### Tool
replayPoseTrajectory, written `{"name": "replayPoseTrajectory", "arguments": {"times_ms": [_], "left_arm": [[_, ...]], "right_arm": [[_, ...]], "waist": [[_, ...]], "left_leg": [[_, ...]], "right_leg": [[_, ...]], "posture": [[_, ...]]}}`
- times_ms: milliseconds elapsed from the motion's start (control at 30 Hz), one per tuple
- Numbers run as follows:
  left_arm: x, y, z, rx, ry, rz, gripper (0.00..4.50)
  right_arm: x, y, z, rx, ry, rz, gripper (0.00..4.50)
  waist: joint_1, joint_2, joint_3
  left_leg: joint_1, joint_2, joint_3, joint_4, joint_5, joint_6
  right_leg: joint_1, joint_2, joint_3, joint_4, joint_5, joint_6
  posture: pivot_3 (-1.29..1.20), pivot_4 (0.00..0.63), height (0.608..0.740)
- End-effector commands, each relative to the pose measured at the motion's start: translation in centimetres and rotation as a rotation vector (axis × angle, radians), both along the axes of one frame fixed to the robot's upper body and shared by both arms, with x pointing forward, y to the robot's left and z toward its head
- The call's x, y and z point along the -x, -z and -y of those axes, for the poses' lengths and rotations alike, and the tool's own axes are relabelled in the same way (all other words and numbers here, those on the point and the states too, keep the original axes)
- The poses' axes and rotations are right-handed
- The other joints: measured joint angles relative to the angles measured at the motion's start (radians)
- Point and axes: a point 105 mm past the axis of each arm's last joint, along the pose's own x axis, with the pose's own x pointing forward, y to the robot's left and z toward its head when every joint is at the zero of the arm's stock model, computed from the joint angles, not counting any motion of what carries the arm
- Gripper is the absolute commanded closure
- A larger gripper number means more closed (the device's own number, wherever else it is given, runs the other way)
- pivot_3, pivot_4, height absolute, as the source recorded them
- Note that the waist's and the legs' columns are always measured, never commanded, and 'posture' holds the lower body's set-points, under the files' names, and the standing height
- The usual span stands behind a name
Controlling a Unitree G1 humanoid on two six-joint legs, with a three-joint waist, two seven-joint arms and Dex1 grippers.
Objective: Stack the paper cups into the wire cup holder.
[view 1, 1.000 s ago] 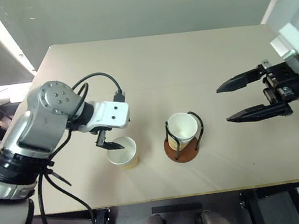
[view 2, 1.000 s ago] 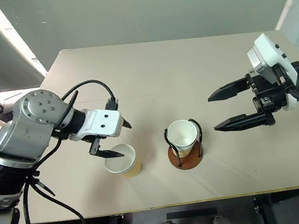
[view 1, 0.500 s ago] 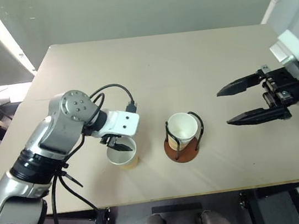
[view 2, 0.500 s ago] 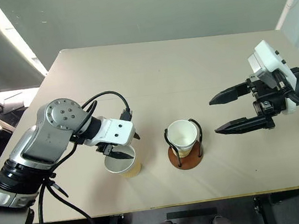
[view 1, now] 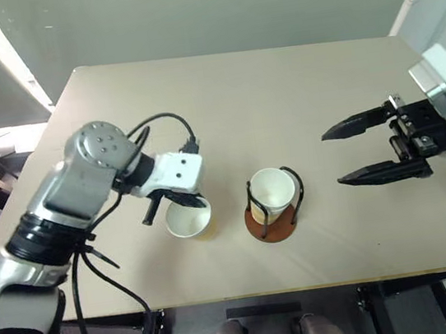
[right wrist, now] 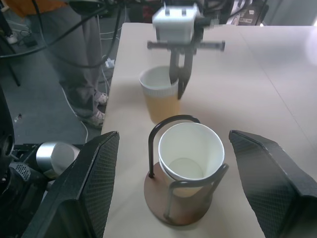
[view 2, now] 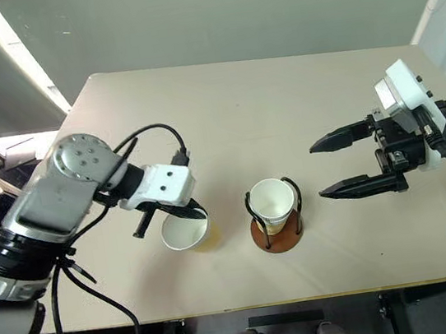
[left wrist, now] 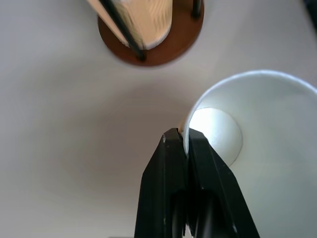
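Left wrist view: left gripper [left wrist: 186,141] pinched shut on the rim of a paper cup [left wrist: 257,129], one finger inside, just beside the wire cup holder [left wrist: 158,42]. Right wrist view adds a person's legs [right wrist: 81,59] beside the table [right wrist: 277,64]. Right gripper [view 1: 352,150] hangs wide open, empty. A second ago the left jaws stood open.

The left gripper [left wrist: 186,144] pinches the rim of a cup [left wrist: 257,129]. The holder [left wrist: 153,42], with another cup [left wrist: 143,20] inside, stands near.
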Motion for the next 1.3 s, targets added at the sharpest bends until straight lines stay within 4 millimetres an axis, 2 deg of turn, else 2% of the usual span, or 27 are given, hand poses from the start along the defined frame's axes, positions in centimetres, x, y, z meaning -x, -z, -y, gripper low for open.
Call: {"name": "replayPoseTrajectory", "arguments": {"times_ms": [33, 300, 467, 667, 767, 933, 1133, 1300], "left_arm": [[0.9, -2.7, 0.4, 0.055, 0.032, -0.016, 4.47], [-0.3, -9.0, 2.5, 0.235, 0.017, -0.009, 4.47], [-0.9, -10.7, 3.9, 0.282, 0.037, -0.042, 4.47], [-1.1, -11.5, 5.7, 0.274, 0.104, -0.039, 4.47], [-0.9, -12.0, 7.7, 0.262, 0.172, -0.037, 4.47], [-1.2, -12.3, 9.5, 0.254, 0.221, -0.036, 4.47], [-1.3, -10.4, 10.4, 0.190, 0.263, -0.065, 4.47], [-1.8, -9.0, 10.8, 0.153, 0.280, -0.064, 4.47]], "right_arm": [[0.4, -1.3, 0.2, -0.016, -0.009, 0.068, 0.83], [-0.3, -2.3, 1.4, -0.012, 0.049, 0.077, 0.83], [-0.2, -2.3, 1.6, -0.007, 0.058, 0.069, 0.83], [0.4, -1.8, 2.5, 0.014, 0.095, 0.043, 0.83], [0.7, -2.3, 3.0, 0.007, 0.128, 0.055, 0.83], [1.0, -2.3, 3.1, 0.003, 0.150, 0.062, 0.83], [1.7, -1.9, 2.8, -0.014, 0.159, 0.053, 0.83], [2.2, -2.3, 2.4, -0.028, 0.168, 0.076, 0.83]], "waist": [[0.001, 0.000, 0.000], [0.003, 0.000, 0.000], [0.002, 0.000, 0.000], [0.007, 0.000, 0.000], [0.011, -0.001, 0.000], [0.012, -0.001, 0.000], [0.012, 0.000, 0.001], [0.015, 0.000, 0.001]], "left_leg": [[0.000, 0.000, 0.000, 0.000, 0.000, 0.000], [-0.001, -0.001, 0.000, 0.001, 0.000, 0.000], [-0.001, 0.000, 0.000, -0.001, 0.000, 0.000], [-0.002, 0.000, 0.000, 0.000, 0.000, 0.000], [-0.002, -0.001, 0.000, 0.000, 0.000, 0.000], [-0.002, -0.001, 0.001, -0.001, 0.000, 0.000], [-0.002, 0.000, 0.002, 0.000, 0.000, 0.000], [-0.002, 0.000, 0.001, 0.000, 0.000, 0.001]], "right_leg": [[0.000, 0.000, 0.000, 0.000, 0.000, 0.000], [0.000, -0.001, 0.000, 0.000, 0.000, 0.000], [0.000, -0.001, 0.000, -0.001, 0.000, 0.000], [0.000, -0.001, 0.000, -0.002, 0.000, 0.000], [0.000, -0.001, 0.000, -0.002, 0.000, 0.001], [0.000, -0.001, 0.000, -0.002, 0.000, 0.001], [0.000, -0.001, 0.000, -0.002, 0.000, 0.001], [0.000, -0.001, 0.000, -0.002, 0.001, 0.002]], "posture": [[0.00, 0.150, 0.740], [0.00, 0.150, 0.740], [0.00, 0.150, 0.740], [0.00, 0.150, 0.740], [0.00, 0.150, 0.740], [0.00, 0.150, 0.740], [0.00, 0.150, 0.740], [0.00, 0.150, 0.740]]}}
